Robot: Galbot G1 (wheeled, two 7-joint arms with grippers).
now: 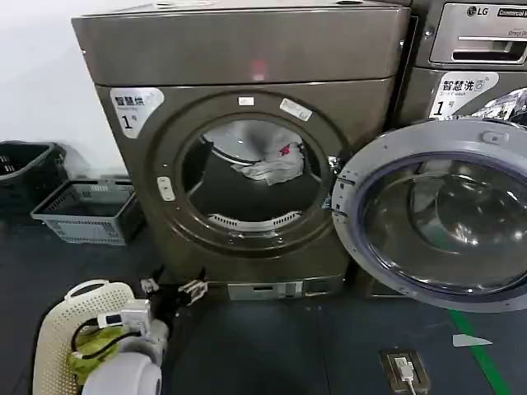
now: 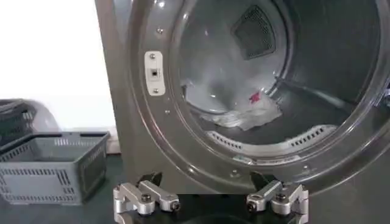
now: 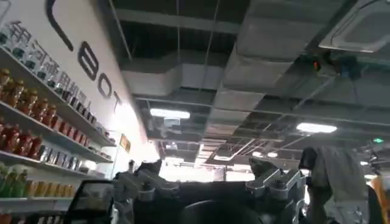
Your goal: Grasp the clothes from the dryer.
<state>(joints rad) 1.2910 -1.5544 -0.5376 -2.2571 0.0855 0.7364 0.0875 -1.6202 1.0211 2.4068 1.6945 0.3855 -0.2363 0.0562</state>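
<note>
Left gripper (image 1: 171, 290) waits low before the open dryer (image 1: 239, 58), fingers spread wide.

The clothes (image 1: 270, 169) lie mid-frame inside the drum, past the porthole rim; the door (image 1: 436, 214) hangs open at right. The right gripper (image 3: 213, 185), fingers apart, faces the ceiling.

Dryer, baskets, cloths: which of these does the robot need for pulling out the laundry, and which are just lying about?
Needed:
- dryer, door open
- clothes in its drum
- left claw, open, facing the porthole

Lying about:
- grey basket
- white basket with yellow-green cloth
- LG machine
</note>
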